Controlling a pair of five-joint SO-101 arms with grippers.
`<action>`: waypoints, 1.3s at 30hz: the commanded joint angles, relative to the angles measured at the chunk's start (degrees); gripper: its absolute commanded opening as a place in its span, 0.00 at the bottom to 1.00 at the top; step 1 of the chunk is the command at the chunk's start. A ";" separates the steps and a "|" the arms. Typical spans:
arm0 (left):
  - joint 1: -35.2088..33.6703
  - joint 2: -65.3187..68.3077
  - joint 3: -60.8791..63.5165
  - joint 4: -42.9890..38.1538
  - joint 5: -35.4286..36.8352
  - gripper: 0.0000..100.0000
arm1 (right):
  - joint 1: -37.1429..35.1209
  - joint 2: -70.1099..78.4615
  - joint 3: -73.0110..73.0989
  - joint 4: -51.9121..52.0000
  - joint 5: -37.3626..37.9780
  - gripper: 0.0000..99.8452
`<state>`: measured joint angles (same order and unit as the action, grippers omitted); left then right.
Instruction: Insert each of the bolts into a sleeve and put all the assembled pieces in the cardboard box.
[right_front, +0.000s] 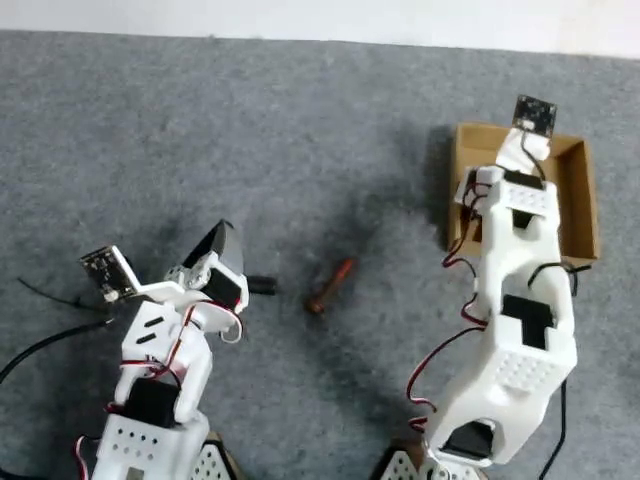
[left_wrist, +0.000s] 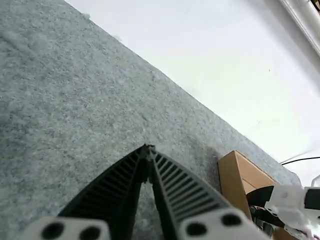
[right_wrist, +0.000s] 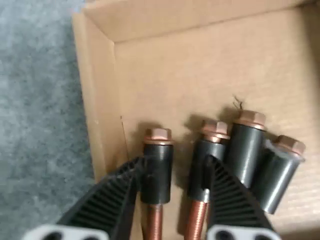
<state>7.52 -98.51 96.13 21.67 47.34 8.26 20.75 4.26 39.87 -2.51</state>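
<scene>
A bare copper bolt (right_front: 330, 285) lies on the grey mat between the two arms. A black sleeve (right_front: 262, 285) lies just right of my left gripper (right_front: 225, 232), whose fingers (left_wrist: 170, 180) are pressed together, holding nothing, above the mat. My right gripper (right_wrist: 174, 161) hangs open inside the cardboard box (right_front: 578, 190). Several assembled pieces, copper bolts in black sleeves, lie side by side on the box floor. One assembled piece (right_wrist: 157, 167) lies between the open fingers, against one fingertip (right_wrist: 132, 175). Another piece (right_wrist: 247, 147) lies just outside the other finger.
The cardboard box (left_wrist: 239, 175) sits at the mat's far right, with the right arm (right_front: 515, 310) stretched over it. Red and black cables trail from both arms near the front edge. A white wall (left_wrist: 200, 45) lies beyond the mat.
</scene>
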 joint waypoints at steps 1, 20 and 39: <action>-1.54 -1.19 1.27 -1.32 -0.62 0.01 | 0.31 -3.30 -1.98 5.05 -1.14 0.16; -20.00 -1.27 0.40 -4.57 -0.35 0.01 | -42.86 -38.46 24.31 17.36 10.29 0.16; -28.79 -1.19 0.84 -4.40 -0.26 0.01 | -58.42 -5.49 5.58 16.48 20.75 0.16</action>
<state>-20.88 -98.51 96.13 18.59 47.34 -49.41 12.13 15.52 54.64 17.71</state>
